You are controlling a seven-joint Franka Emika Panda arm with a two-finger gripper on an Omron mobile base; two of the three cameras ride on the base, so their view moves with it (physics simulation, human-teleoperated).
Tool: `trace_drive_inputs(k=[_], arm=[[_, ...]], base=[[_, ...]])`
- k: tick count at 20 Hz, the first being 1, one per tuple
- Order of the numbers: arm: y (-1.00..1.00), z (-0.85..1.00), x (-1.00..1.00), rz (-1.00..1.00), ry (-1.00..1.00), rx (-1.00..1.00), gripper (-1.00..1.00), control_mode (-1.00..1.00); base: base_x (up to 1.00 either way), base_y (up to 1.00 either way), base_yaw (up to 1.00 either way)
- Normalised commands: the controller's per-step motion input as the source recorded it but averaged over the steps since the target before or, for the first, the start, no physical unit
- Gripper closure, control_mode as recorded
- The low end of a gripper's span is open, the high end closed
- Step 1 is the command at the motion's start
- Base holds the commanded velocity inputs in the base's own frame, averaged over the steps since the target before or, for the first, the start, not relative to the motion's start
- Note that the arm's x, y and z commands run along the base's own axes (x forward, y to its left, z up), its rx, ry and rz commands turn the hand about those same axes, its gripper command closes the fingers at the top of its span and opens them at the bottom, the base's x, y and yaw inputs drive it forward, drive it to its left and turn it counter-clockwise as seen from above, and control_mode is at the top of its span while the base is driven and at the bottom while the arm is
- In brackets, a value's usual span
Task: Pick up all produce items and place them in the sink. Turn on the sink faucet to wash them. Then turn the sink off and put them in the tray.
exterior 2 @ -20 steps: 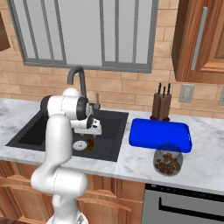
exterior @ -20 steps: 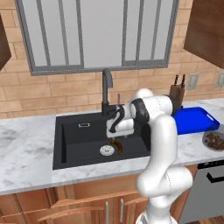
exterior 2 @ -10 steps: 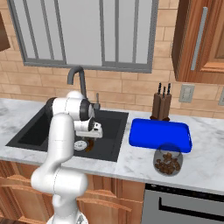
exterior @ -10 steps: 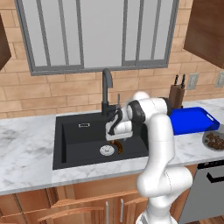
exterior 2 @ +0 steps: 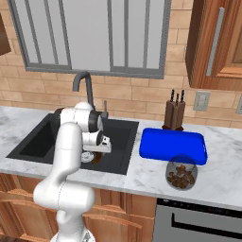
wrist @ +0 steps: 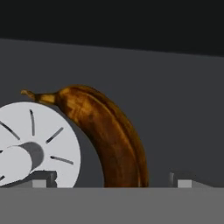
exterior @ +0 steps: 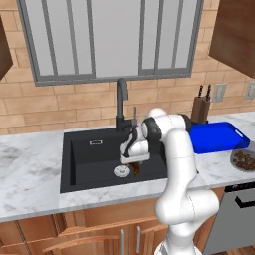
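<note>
Left base view: The white arm reaches forward and down into the sink (exterior: 79, 164), a matte-black rectangular basin set in a marble counter (exterior: 30, 194). The gripper (exterior: 134, 167) points downward over the basin floor, just right of the round silver drain (exterior: 121, 172). A dark brown banana (exterior: 137, 171) lies on the basin floor directly below the hand, close to the drain's right edge. The black gooseneck faucet (exterior: 121, 102) stands behind the sink. To the right, the blue tray (exterior: 219, 137) rests on the counter, with a knife block (exterior: 200, 107) behind it and a round dish of brown lumps (exterior: 244, 159) in front.

Right base view: The gripper (exterior 2: 94, 153) hangs low inside the sink (exterior 2: 33, 142), with the banana (exterior 2: 96, 159) as a dark sliver beneath it. The faucet (exterior 2: 84, 87) rises behind the arm. The tray (exterior 2: 172, 145) sits right of the basin, with the dish (exterior 2: 181, 176) just in front of it.

Hand view: The banana (wrist: 109, 140) lies curved on the dark floor, its stem toward the drain (wrist: 39, 144) and its body curving away to the right of the drain. The two fingertips (wrist: 43, 178) stand wide apart, one on each side of the banana, with neither seen touching it.
</note>
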Motion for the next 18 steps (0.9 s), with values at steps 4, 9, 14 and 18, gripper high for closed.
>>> trace_drive_inputs(k=[4, 9, 14, 18], arm=[[0.00, -0.33, 0.03, 0.00, 0.01, 0.00, -1.00, -1.00], [0.00, -0.39, 0.02, 0.00, 0.00, 0.00, -1.00, -1.00], [0.00, -0.23, 0.03, 0.00, 0.01, 0.00, 1.00, -1.00], [0.00, -0.12, 0.00, 0.00, 0.01, 0.00, 1.00, -1.00]], base=[[0.00, 0.00, 0.00], [0.00, 0.00, 0.00], [0.00, 0.00, 0.00], [0.00, 0.00, 0.00]])
